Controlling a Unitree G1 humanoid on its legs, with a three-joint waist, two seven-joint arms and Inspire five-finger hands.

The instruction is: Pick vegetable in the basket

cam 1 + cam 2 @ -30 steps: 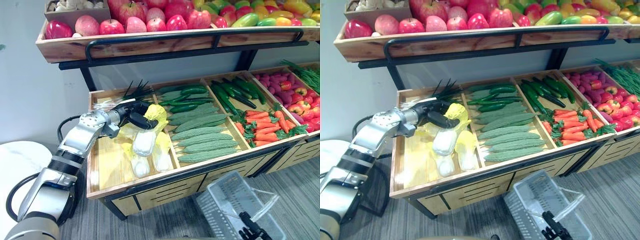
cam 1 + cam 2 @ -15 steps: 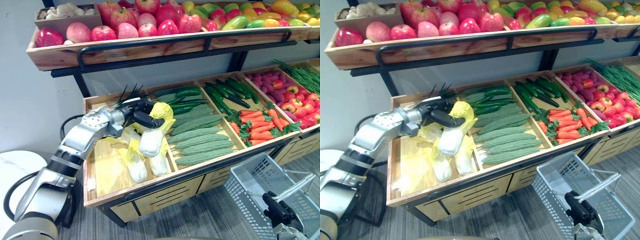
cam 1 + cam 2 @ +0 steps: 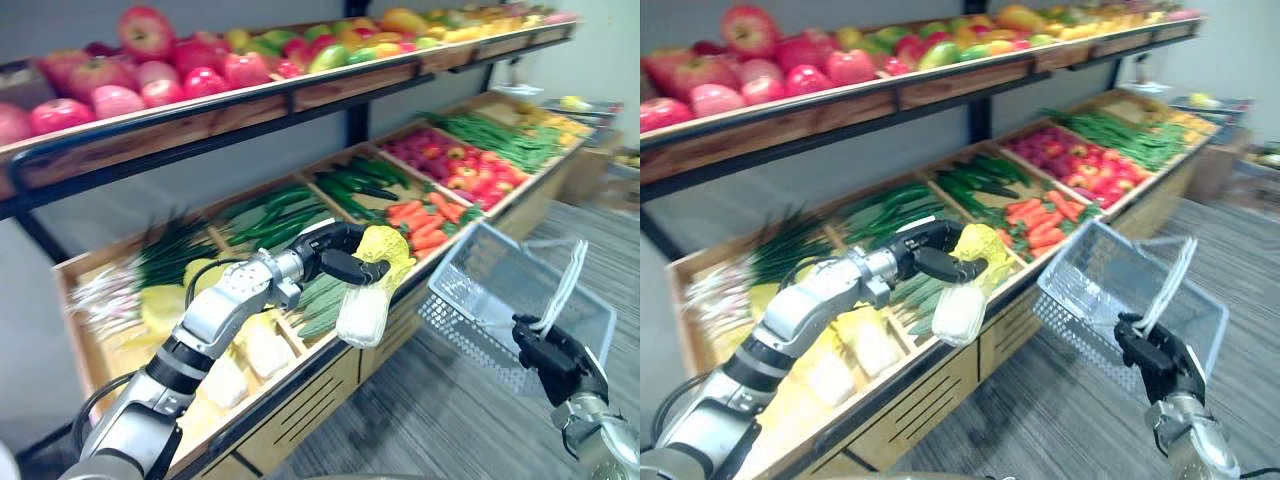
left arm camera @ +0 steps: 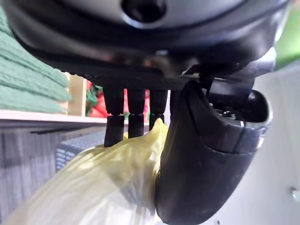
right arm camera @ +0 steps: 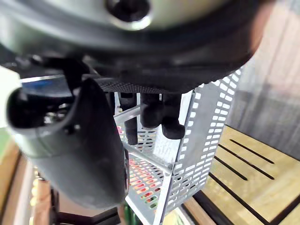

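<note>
You have one cabbage (image 3: 364,308) in play, one basket (image 3: 478,292), and two hands at work. The left hand (image 3: 338,256) has its fingers and thumb curled round the cabbage's yellow leafy top. The pale stalk end hangs below the hand, in the air over the front edge of the produce stand (image 3: 330,375). At least two more pale cabbages (image 3: 262,347) lie in the stand's wooden bin behind it. The head views show you the spacing: the cabbage hangs to the left of the basket, near its rim but apart from it, and is not inside. The left wrist view adds the grip itself, with the fingers (image 4: 127,119) pressing the leaf against the thumb and the grey mesh past them. The right hand (image 3: 548,358) is closed on the basket's white handles (image 3: 562,288), low at the right. Its own wrist view shows the fingers (image 5: 161,115) curled against the perforated basket wall. One bin of carrots (image 3: 425,213) sits on the stand beyond the cabbage.
</note>
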